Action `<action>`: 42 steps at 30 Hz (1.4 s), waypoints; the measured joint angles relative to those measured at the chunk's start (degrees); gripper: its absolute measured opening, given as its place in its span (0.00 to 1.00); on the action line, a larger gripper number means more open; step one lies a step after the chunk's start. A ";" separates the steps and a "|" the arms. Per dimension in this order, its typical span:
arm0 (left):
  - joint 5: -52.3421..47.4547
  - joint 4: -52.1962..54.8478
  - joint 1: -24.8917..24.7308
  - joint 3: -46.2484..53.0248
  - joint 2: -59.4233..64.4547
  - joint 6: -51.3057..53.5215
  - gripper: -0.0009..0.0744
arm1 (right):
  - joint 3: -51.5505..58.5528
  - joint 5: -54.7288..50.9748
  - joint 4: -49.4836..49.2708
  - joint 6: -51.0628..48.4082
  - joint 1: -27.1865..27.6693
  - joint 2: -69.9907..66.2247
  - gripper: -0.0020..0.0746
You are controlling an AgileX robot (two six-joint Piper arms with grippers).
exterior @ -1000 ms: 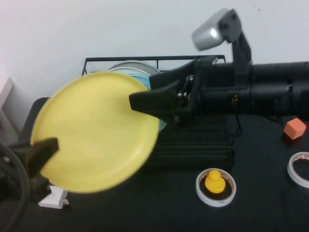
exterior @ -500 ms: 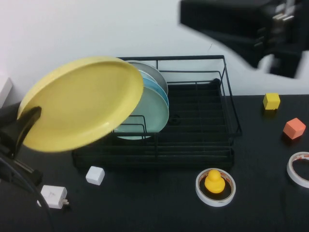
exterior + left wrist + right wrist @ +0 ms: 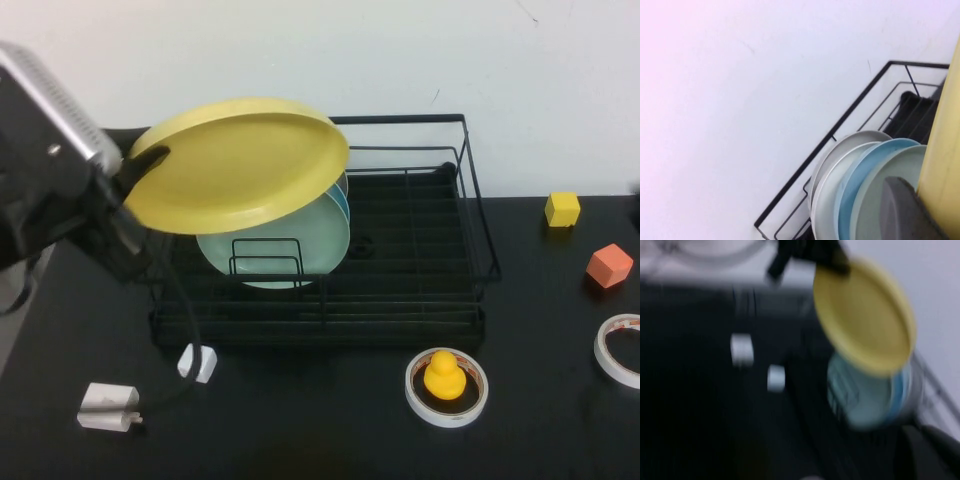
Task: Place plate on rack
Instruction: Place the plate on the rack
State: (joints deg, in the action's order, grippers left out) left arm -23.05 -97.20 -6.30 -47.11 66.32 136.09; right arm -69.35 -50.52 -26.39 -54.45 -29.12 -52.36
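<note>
L gripper [image 3: 150, 168] gripped the yellow plate [image 3: 240, 163] by its rim, holding it tilted in the air above the rack's [image 3: 470, 200] left end, over the green plate [image 3: 290, 235] standing there. R gripper, out of high view, was shut.

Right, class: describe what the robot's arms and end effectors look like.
The left arm, on the left, is black and blocky, carrying a ribbed silver-grey camera housing. The left end effector, at the rim of the plate, has tapered dark-grey fingers. The right end effector, outside the high view, shows only as a dark rounded shape in its wrist view.
</note>
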 joint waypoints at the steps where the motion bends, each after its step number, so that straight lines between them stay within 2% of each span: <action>1: 0.00 0.00 0.00 -1.06 1.64 0.00 0.11 | 0.25 -1.74 3.07 2.70 0.00 0.54 0.03; 4: -0.50 0.00 0.00 -4.05 6.63 0.10 0.11 | 2.39 -5.91 10.36 8.98 0.00 2.11 0.03; 9: -2.33 3.46 0.00 -7.74 13.57 0.22 0.11 | 7.51 -7.37 14.43 12.16 0.00 5.14 0.03; 15: -2.15 6.83 0.00 -9.91 19.73 6.86 0.11 | 11.45 -7.88 15.80 12.56 0.03 8.06 0.03; 24: 0.25 0.34 0.00 -10.16 22.85 22.36 0.11 | 11.46 -8.20 16.56 12.91 0.03 8.51 0.03; 37: 0.14 -0.24 0.00 -10.36 25.85 24.56 0.11 | 11.46 -8.29 17.16 15.60 0.03 8.51 0.03; 39: 0.22 -0.32 0.00 -10.36 26.37 24.56 0.13 | 11.46 -8.29 17.16 15.60 0.03 8.51 0.03; 42: -0.17 -0.36 0.00 -10.36 26.60 23.96 0.24 | 11.46 -8.29 17.16 15.60 0.03 8.51 0.03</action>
State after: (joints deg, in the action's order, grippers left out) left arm -23.22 -97.56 -6.30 -57.48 92.92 160.05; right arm -57.89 -58.81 -9.24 -38.85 -29.08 -43.84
